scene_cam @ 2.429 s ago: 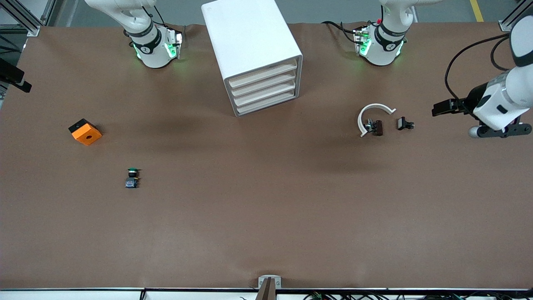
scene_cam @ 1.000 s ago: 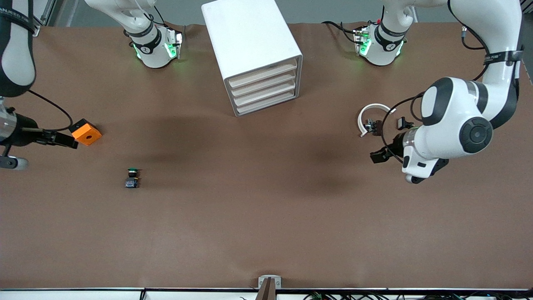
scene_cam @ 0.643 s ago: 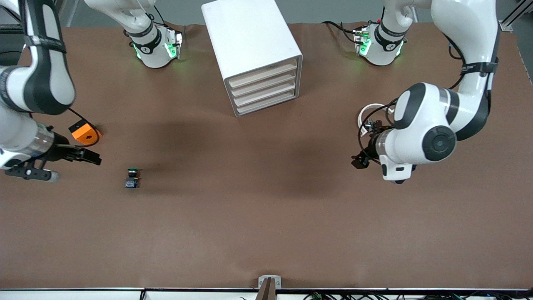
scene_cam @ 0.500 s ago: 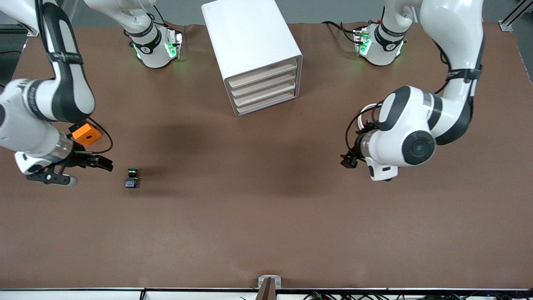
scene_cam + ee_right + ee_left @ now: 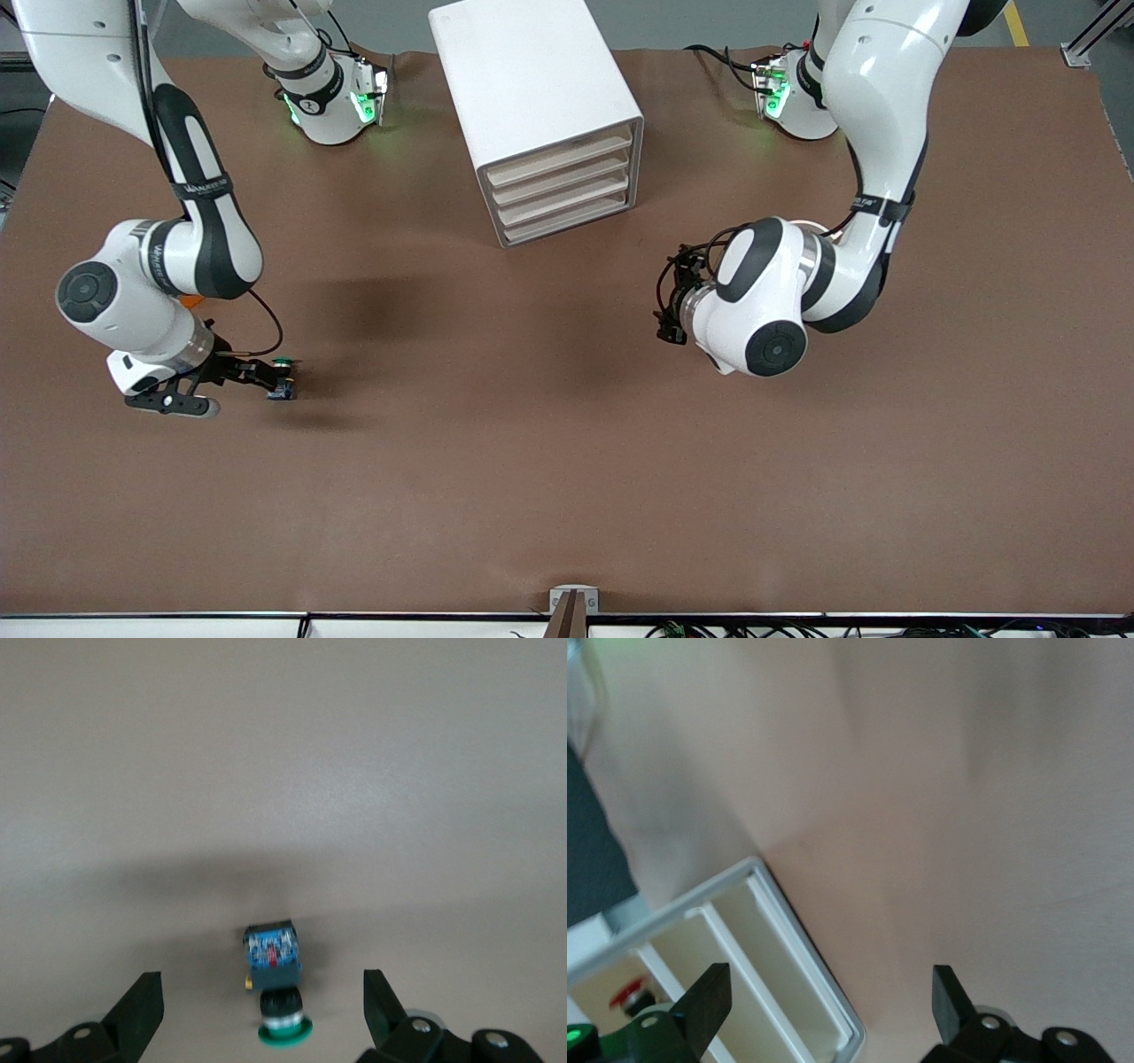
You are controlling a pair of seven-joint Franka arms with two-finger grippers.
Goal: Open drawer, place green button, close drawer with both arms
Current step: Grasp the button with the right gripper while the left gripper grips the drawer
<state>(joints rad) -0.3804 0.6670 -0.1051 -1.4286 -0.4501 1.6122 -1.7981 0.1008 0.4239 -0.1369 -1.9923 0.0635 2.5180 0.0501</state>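
Green-capped push button (image 5: pixel 276 985) with its black middle and blue base is looking light and rigid; the spread right gripper (image 5: pixel 264 1014) is coming down over it, best pinching the blocky base, while the left gripper (image 5: pixel 831 1010) is hanging spread near the white cabinet (image 5: pixel 540 115).

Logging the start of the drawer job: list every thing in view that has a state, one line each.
cabinet drawers: all four shut.
button: lying on its side on the table, not gripped.
right tool: open, above the button, fingers not yet around it.
left tool: open, empty, above the table toward the cabinet front.
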